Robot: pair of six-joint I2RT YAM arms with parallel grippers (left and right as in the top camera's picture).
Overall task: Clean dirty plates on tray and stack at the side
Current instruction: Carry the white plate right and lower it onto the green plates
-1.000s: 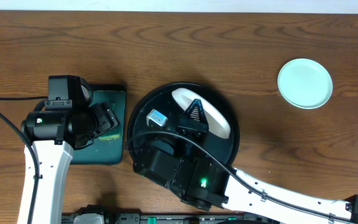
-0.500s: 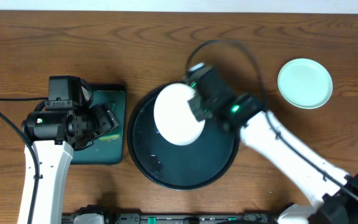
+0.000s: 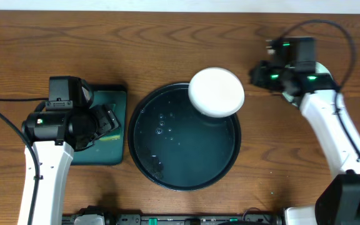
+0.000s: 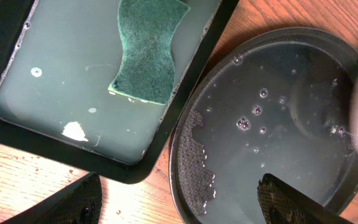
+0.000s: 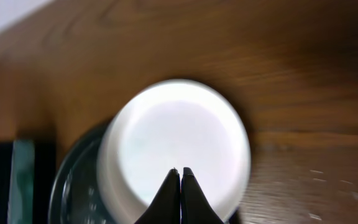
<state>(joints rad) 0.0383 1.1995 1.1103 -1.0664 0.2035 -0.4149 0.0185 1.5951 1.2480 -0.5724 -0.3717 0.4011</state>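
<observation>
The right gripper (image 5: pixel 180 177) is narrow, its two dark fingertips pressed together with no gap. In the right wrist view, which is blurred, the tips overlap the 6 o'clock edge of the white plate (image 5: pixel 176 130). They pinch its rim. From overhead this gripper (image 3: pixel 254 76) is just beside the plate (image 3: pixel 215 92), at the plate's 2 o'clock.

The plate shows a plain white face. It hangs at the 1 o'clock edge of the round black tray (image 3: pixel 186 156), partly over the rim and partly over the desk (image 3: pixel 180 37). A shadow falls on the tray at the plate's 6 o'clock. The plate hangs above the rim. The tray holds a film of water with a few bubbles (image 4: pixel 248 121).

The left gripper (image 4: pixel 179 205) is wide, with one fingertip at each lower corner of its wrist view and nothing between them. It hangs over the gap where the sponge tray (image 4: pixel 55 147) meets the round tray. The sponge tray lies at the round tray's 9 o'clock, just beside it, and holds cloudy water. A green sponge (image 4: pixel 149 53) lies in it, toward 12 o'clock in the wrist view.
</observation>
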